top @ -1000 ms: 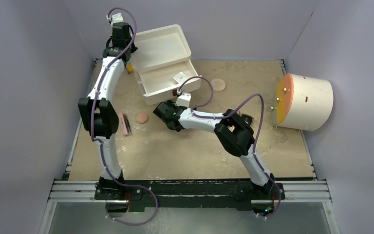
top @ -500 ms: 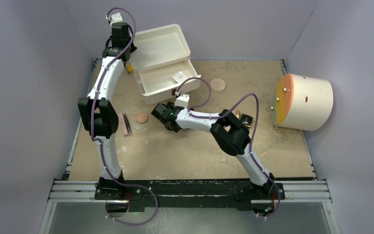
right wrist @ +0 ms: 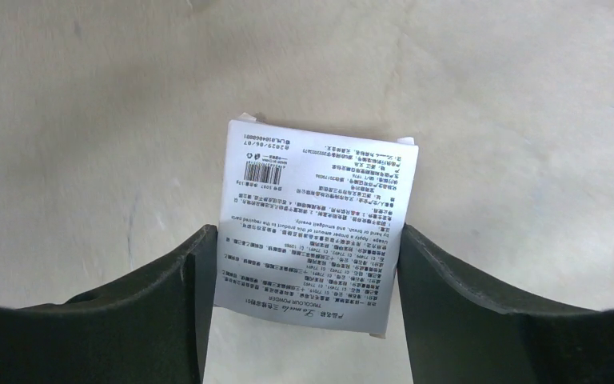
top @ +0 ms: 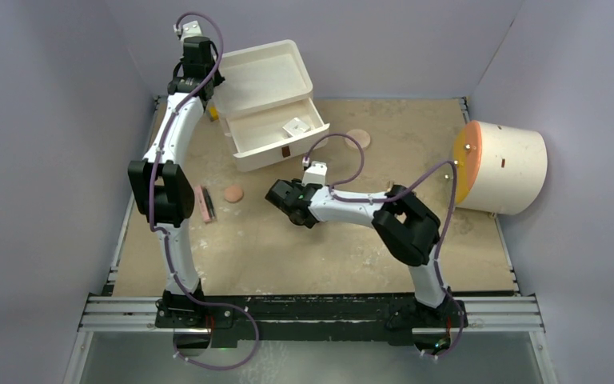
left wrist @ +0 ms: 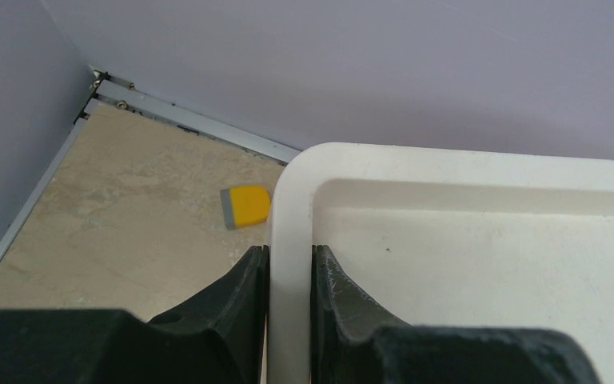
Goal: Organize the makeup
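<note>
My right gripper (right wrist: 308,232) is low over the table with a white square box (right wrist: 320,216), printed label up, between its fingers; both fingertips touch the box's sides. From above that box is hidden under the right gripper (top: 281,194). A second small white box (top: 294,126) lies in the open drawer (top: 249,150). A pink-and-black stick (top: 204,204) and a peach disc (top: 233,194) lie at the left, and another peach disc (top: 358,138) sits right of the drawer. My left gripper (left wrist: 289,250) is shut on the white lid's rim (left wrist: 292,200).
The raised white lid (top: 265,76) leans toward the back wall above the drawer. A small yellow block (left wrist: 245,206) lies on the table left of it. A big cream cylinder with an orange face (top: 500,166) stands at the right edge.
My right arm has drawn back from the drawer toward the table's middle, and its jaws have narrowed onto the labelled box. The left arm has not moved.
</note>
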Robot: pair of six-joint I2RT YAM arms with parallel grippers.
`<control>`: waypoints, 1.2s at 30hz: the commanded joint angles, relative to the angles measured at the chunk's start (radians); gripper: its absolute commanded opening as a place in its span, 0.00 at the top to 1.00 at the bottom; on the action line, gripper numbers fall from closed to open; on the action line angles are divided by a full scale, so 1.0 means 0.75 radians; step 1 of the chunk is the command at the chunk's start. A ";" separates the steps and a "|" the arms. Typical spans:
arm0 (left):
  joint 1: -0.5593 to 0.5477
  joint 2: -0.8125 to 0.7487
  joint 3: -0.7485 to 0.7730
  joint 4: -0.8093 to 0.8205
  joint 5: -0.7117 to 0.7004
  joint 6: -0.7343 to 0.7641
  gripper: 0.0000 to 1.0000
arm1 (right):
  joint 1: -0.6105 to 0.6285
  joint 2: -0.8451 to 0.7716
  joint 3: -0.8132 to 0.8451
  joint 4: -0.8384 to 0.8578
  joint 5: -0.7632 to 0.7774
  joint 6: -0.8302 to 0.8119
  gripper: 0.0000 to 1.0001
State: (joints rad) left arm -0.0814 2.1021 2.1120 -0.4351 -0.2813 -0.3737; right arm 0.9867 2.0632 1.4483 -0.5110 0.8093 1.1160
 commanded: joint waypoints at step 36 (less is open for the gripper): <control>-0.010 0.108 -0.053 -0.269 0.069 -0.020 1.00 | -0.201 0.083 1.024 0.238 -0.872 -1.374 0.55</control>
State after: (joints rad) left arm -0.0868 2.1025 2.1128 -0.4381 -0.2810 -0.3737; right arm 0.8352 2.1311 2.1559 -0.2562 0.2527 0.1200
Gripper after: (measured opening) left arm 0.220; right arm 0.740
